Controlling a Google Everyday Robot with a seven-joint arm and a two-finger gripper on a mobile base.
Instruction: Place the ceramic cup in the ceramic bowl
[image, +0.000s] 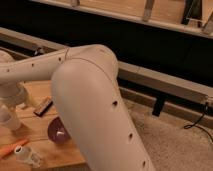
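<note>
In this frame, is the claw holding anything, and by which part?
It cannot be told. The claw is at the far left edge, right above the ceramic cup. Whether it has any hold on the cup's rim does not show.

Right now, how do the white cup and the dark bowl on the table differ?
The ceramic cup is white and narrower; the ceramic bowl is dark purple, shallow and wider. The cup stands at the view's far left, just below the pincer; the bowl lies to its right, partly hidden by the arm. Both are round, on the wooden table.
</note>
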